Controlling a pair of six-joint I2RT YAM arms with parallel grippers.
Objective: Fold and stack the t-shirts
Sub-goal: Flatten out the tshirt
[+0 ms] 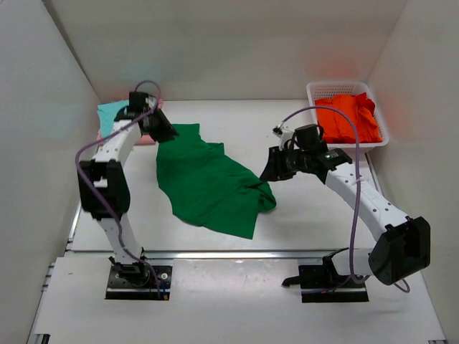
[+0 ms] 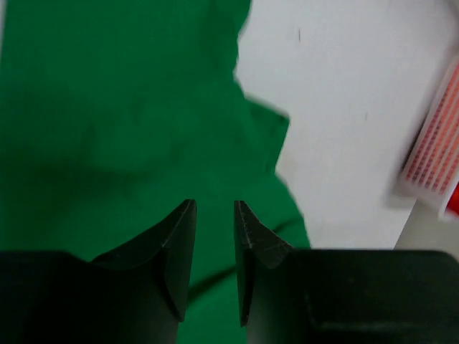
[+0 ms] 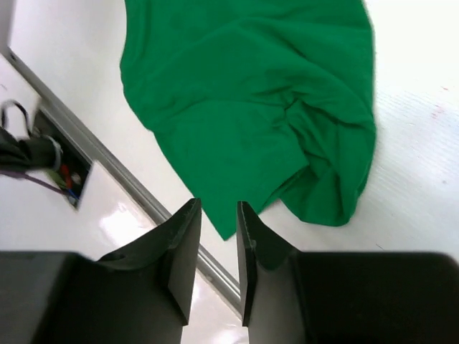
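A dark green t-shirt [image 1: 208, 183] lies spread and rumpled mid-table, also filling the left wrist view [image 2: 122, 115] and the top of the right wrist view [image 3: 251, 93]. My left gripper [image 1: 163, 133] hovers over its far left corner, open, nothing between its fingers [image 2: 215, 215]. My right gripper [image 1: 271, 172] hangs just right of the shirt's bunched right edge, open and empty [image 3: 217, 215]. A teal t-shirt [image 1: 111, 115] on a pale pink t-shirt [image 1: 143, 140] lie at the back left, mostly behind the left arm. An orange-red t-shirt [image 1: 349, 116] sits in the basket.
The white lattice basket [image 1: 323, 89] stands at the back right against the wall; its edge shows in the left wrist view [image 2: 434, 154]. A metal rail [image 1: 229, 252] runs along the table's near edge. White walls close in left, right and back.
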